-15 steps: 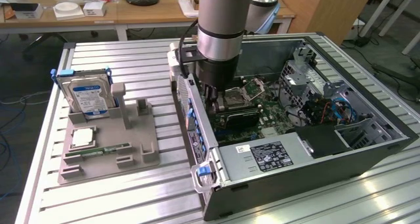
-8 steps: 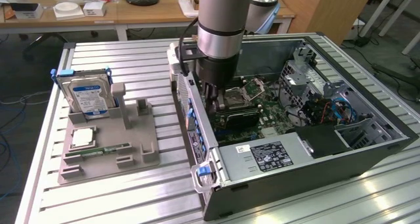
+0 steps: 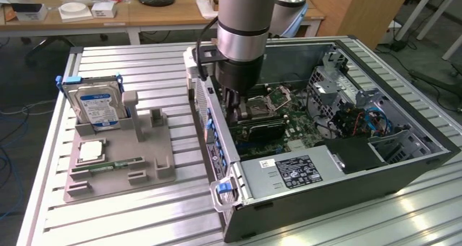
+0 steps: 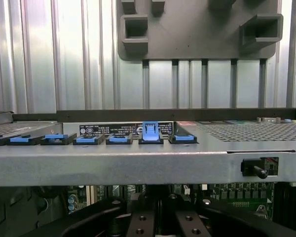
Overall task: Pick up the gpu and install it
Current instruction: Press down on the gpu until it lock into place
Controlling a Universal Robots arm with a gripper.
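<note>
Your open computer case [image 3: 404, 165] lies on its side. Inside it, on the motherboard [image 3: 299, 130] beside the rear wall, the gpu [image 3: 261, 129] sits low, seemingly at its slot. The gripper [image 3: 229, 110] is clamped narrow, reaching down at the card's bracket end, likely for seating.

Arm [image 3: 242, 35] inside open case [image 3: 404, 165]; case wall [image 3: 205, 108] close beside.
</note>
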